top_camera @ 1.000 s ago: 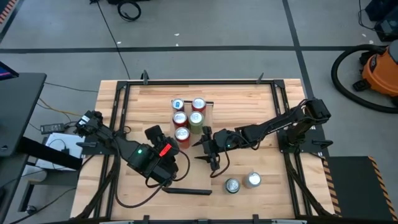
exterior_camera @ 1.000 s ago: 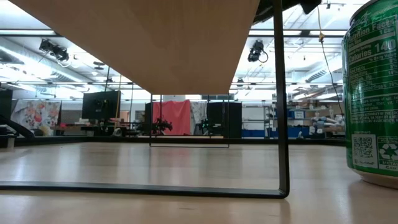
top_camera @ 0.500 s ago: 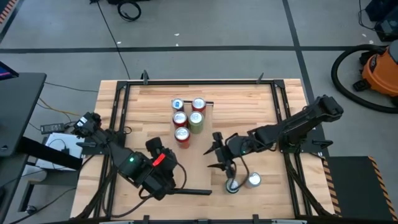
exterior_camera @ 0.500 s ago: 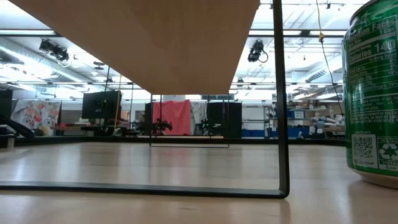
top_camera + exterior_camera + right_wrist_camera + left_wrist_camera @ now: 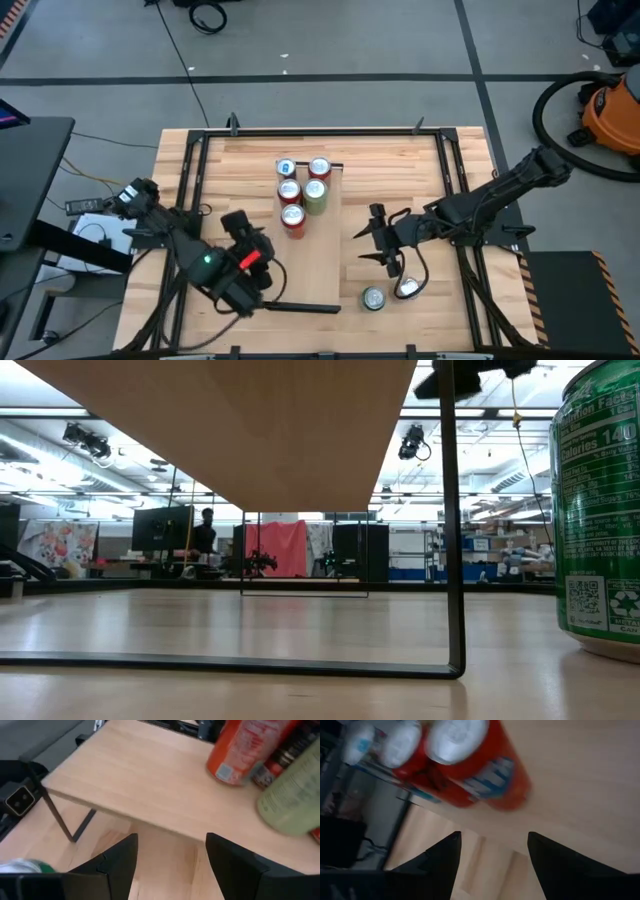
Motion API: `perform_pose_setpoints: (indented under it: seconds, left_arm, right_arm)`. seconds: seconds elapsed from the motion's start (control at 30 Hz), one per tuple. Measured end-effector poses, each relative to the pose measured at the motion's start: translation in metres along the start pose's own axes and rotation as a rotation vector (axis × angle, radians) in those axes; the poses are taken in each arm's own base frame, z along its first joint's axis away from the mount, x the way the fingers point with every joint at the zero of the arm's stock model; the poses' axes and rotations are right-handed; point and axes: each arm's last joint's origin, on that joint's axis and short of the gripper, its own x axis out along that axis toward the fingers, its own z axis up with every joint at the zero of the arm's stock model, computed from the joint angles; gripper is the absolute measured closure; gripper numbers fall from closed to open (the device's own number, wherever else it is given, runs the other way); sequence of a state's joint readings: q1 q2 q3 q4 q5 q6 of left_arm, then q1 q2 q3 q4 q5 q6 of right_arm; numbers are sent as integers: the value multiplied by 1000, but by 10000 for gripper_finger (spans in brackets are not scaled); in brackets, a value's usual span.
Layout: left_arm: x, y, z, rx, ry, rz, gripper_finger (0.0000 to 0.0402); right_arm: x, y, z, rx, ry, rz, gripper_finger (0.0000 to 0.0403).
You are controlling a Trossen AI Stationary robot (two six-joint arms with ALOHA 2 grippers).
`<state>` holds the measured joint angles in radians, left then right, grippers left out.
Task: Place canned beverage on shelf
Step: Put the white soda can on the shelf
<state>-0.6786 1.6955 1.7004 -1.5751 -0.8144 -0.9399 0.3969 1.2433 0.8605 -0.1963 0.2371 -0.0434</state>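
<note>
Both arms have pulled back from the shelf (image 5: 310, 225) since a second ago. Nearest, two loose cans (image 5: 374, 298) stand on the counter (image 5: 440, 320), and the right gripper (image 5: 385, 240) hangs just above them, its fingers (image 5: 120, 862) parted and grasping nothing. Left of that, the left gripper (image 5: 232, 222) hovers with fingers (image 5: 445, 857) released and empty. Farther off, five cans (image 5: 292, 215) stand clustered on the shelf's far end.
</note>
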Motion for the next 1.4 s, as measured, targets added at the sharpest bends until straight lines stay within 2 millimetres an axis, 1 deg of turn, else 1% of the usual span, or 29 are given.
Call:
perform_pose_setpoints:
  seconds: [0.13,0.23,0.43,0.53,0.63,0.77,0.9,1.0,1.07,1.23,1.4]
  left_arm:
    - [6,16,6,37,-9,33,162]
    - [8,32,12,49,-26,59,162]
    - [-3,71,15,-6,-58,45,162]
    - [-11,81,14,-45,-105,39,162]
    - [-21,76,11,-39,-147,4,162]
    - [-32,66,3,-6,-225,12,162]
    - [-29,61,-3,-13,-231,27,162]
    - [-27,59,-6,-27,-227,29,162]
    - [-26,58,-7,-23,-222,31,162]
    - [-24,58,-10,11,-202,42,162]
    - [-23,59,-11,31,-194,52,162]
  right_arm:
    - [-3,3,-8,5,6,14,158]
    - [-8,7,-11,-5,12,24,158]
    - [-28,9,-12,20,16,15,158]
    - [-34,17,-12,42,13,117,158]
    - [-35,31,-11,61,30,193,158]
    - [-32,52,-8,46,95,213,158]
    - [-27,70,1,33,166,229,158]
    - [-27,80,0,26,279,224,158]
    - [-29,84,1,51,353,211,155]
    - [-35,96,-6,112,516,172,131]
    - [-39,105,-6,136,549,223,84]
